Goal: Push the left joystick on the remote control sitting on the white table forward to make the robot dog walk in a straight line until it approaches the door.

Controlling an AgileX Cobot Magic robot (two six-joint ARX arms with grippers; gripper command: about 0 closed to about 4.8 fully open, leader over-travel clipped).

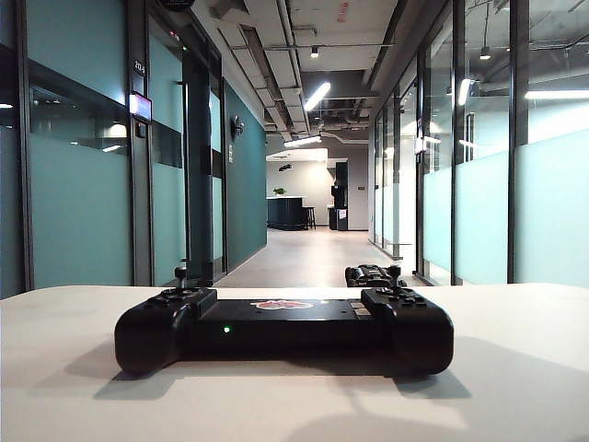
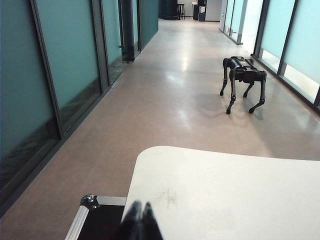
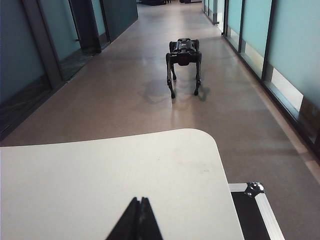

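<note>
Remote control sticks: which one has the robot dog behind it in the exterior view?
The right joystick on the remote control. The robot dog shows just beyond it on the corridor floor; the left joystick has only the teal wall behind it.

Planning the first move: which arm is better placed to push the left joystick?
Probably left: the left joystick sits on the remote control's left side. Both grippers, left and right, are shut.

The white table [image 1: 515, 368] carries the remote control [image 1: 283, 327] at its centre. Beyond it, at one o'clock, the robot dog [image 3: 183, 55] stands on the corridor floor [image 2: 165, 95].
</note>
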